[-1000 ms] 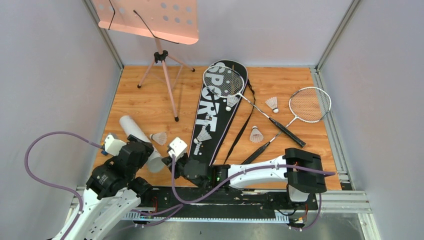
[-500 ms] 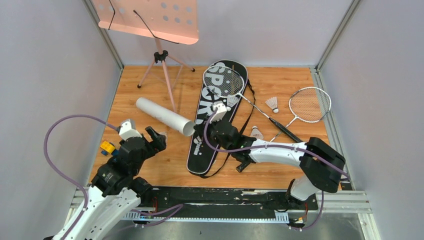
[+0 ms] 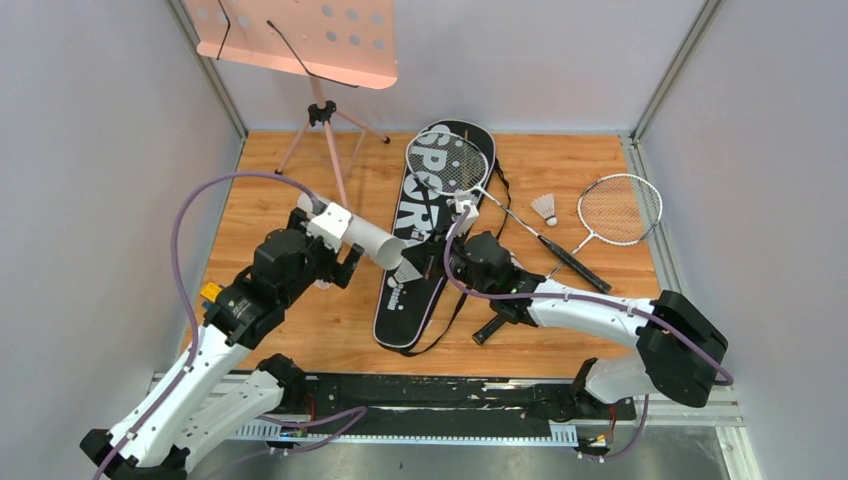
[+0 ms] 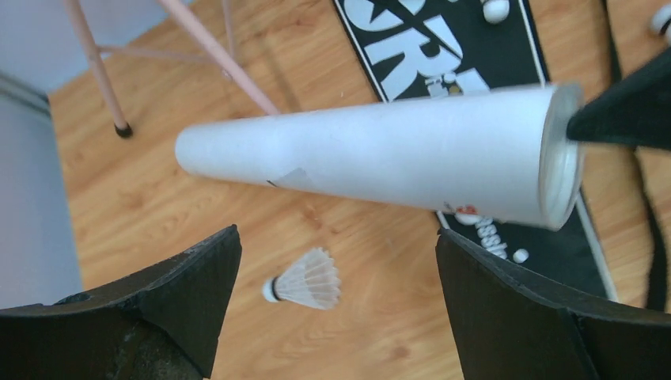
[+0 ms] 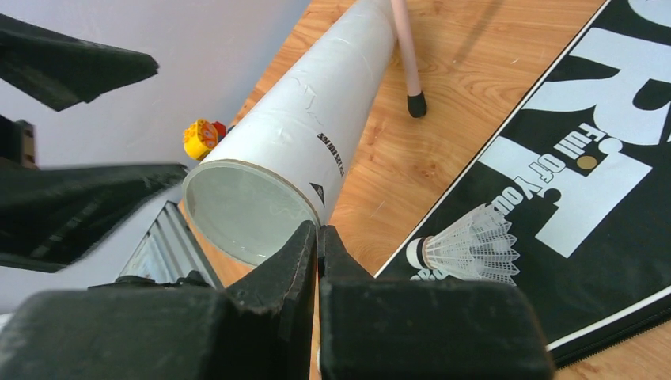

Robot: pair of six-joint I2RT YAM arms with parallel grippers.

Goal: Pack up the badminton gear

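Left arm: stretched diagonally forward from its base, wrist tipped down over the worktop. Left hand is spread wide, with nothing between the fingers.

The white tube runs crosswise just beyond the left fingertips, close but not touching. One shuttlecock lies on the wood under the gap between those fingers.

Right arm: shoulder block sits near the front edge. The forearm is laid low and reaches left across the near end of the black bag.

Right hand is clenched, fingertips pinched on the rim of the tube's open mouth. That mouth faces the right hand. The rest of the tube points away from it toward the left hand and the foot of a music stand leg.

Just right of the right fingertips, a second shuttlecock lies on the bag's white lettering. Beyond the tube from the right hand there's a small yellow toy at the worktop edge.

Behind the right wrist, the first racket has its head on the bag's far end. The second racket is well off to that hand's right, and a third shuttlecock sits between the two rackets. Neither hand is near them.
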